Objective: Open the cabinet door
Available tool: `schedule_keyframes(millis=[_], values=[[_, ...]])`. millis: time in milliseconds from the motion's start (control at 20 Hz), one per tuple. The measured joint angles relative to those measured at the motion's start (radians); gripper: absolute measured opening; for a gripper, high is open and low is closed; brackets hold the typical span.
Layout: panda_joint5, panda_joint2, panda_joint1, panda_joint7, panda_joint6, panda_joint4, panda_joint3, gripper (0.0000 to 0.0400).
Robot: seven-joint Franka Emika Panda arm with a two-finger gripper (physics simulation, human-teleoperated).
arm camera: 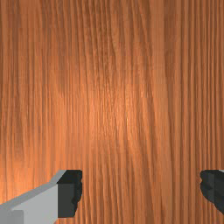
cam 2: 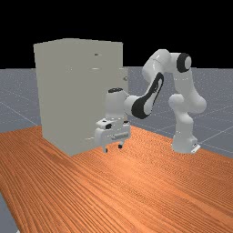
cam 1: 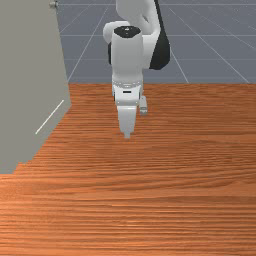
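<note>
Pincer [cam 2: 113, 148] empty, spread apart and aimed down at the counter [cam 1: 175, 200]; the cabinet [cam 2: 82, 95] stands near it, toward the far view's left. Rising too close could scrape it against the cabinet's side, and a downward-pointing approach might slip off the small knob [cam 1: 53, 4].

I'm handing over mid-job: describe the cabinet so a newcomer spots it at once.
In the far view, find the orange-brown table, then look toward the far view's left. There stands the cabinet, a tall greenish-grey box. Its straight edges and flat sides set it apart from the white, rounded, jointed arm beside it.
</note>
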Motion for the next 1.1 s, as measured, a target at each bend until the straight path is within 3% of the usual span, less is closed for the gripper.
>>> schedule_keyframes(millis=[50,150,250,300,350,400,500,700,1100], values=[[-0.017,-0.001,0.004,0.008,-0.012,-0.005,-0.010,0.0249],[-0.028,0.000,0.003,0.044,-0.033,-0.013,-0.029,0.0344],[-0.031,-0.001,0.001,0.057,-0.040,-0.015,-0.036,0.0380],[-0.033,-0.061,0.032,0.303,-0.138,-0.047,-0.064,0.0233],[-0.019,-0.113,0.062,0.538,-0.222,-0.041,-0.083,0.0143],[0.001,-0.144,0.087,0.764,-0.283,-0.026,-0.100,0.0088],[0.056,-0.160,0.118,1.189,-0.364,0.000,-0.135,0.0033],[0.115,-0.158,0.119,1.452,-0.409,0.010,-0.162,0.0005],[0.126,-0.155,0.121,1.492,-0.416,0.010,-0.163,0.0000]])
